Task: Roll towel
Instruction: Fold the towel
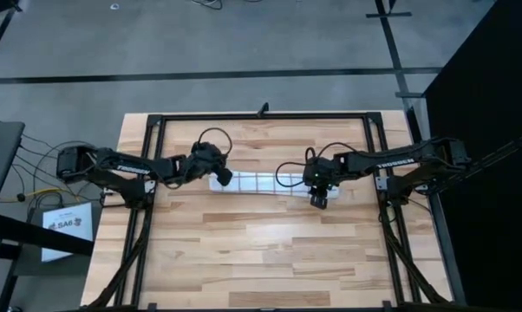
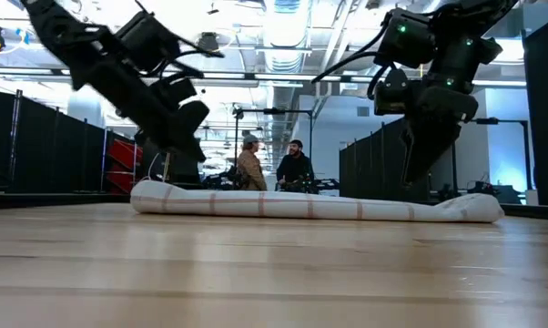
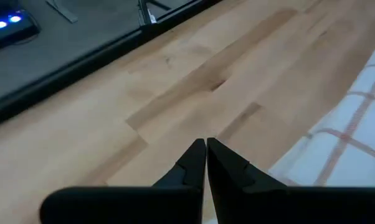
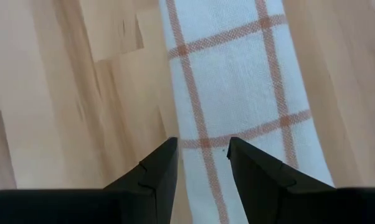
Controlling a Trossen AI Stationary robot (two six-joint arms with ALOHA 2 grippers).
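The towel (image 1: pixel 265 182), white with thin reddish grid lines, lies on the table as a long narrow roll running left to right (image 2: pixel 310 206). My left gripper (image 3: pixel 205 144) is shut and hovers just above the roll's left end (image 1: pixel 223 176), its tips pointing at bare wood beside the cloth (image 3: pixel 356 137). My right gripper (image 4: pixel 201 146) is open with nothing between its fingers. It hangs over the roll's right end (image 1: pixel 317 199), and the roll (image 4: pixel 237 81) stretches away ahead of the fingers. In the low view both grippers, left (image 2: pixel 178 128) and right (image 2: pixel 424 137), hang above the roll.
A black frame (image 1: pixel 261 115) runs around the wooden table's far and side edges. Bare wood (image 1: pixel 270 260) fills the table's near half. Two people (image 2: pixel 274 166) stand in the room behind the table. Boxes and cables (image 1: pixel 61 217) sit beyond the table's left edge.
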